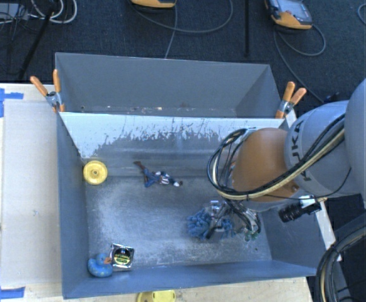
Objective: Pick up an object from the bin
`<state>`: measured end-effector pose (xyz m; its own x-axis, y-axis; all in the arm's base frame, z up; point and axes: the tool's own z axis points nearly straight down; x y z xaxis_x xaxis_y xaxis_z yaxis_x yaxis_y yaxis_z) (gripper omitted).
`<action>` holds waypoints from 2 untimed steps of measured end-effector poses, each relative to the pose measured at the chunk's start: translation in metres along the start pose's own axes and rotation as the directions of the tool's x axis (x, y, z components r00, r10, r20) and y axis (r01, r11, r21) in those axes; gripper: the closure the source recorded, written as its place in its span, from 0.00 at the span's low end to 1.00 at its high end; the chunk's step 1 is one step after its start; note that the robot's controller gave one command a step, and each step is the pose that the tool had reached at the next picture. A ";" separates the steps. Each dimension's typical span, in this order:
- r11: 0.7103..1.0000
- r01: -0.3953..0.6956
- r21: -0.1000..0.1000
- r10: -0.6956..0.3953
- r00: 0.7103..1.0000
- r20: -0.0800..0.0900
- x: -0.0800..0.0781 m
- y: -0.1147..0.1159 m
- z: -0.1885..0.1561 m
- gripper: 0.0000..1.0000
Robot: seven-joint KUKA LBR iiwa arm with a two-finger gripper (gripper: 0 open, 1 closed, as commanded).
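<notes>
**Status.** The claw (224, 225) stands low near the bin floor, at the right edge of a blue crumpled thing (200, 225). That thing spreads from the claw toward its left in the camera view. Whether the claw is wide or narrow cannot be told, because the view does not resolve it, so no hold is confirmed.

**Hazards from this position.**
1. Partial hold. The thing looks soft and irregular. Closing on one loose lobe would likely let the rest sag or slip free during the lift.
2. Wall contact. The wall of the bin (170, 93) slopes up just right of the claw and just below it (clearance looks small). A sideways correction could scrape it.
3. Snagging. Dark bits sit in the clump beside the claw. They cannot be identified and may come up with it.

**Object description.** Mid-blue and bunched, with a ragged outline and no flat face. It is judged light and compliant.

Other items lie well apart to the claw's left:
- a small blue-and-dark figure (157, 179)
- a yellow disc (95, 172)
- at far lower left, a blue lump (98, 267) touching a yellow-and-black square item (122, 257)
</notes>
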<state>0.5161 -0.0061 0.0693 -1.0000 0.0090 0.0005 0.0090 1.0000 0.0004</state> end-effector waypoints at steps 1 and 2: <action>1.000 0.001 0.000 -0.001 1.000 0.000 0.000 0.000 0.000 1.00; 0.999 -0.045 0.000 0.045 0.999 0.001 -0.025 0.004 -0.143 1.00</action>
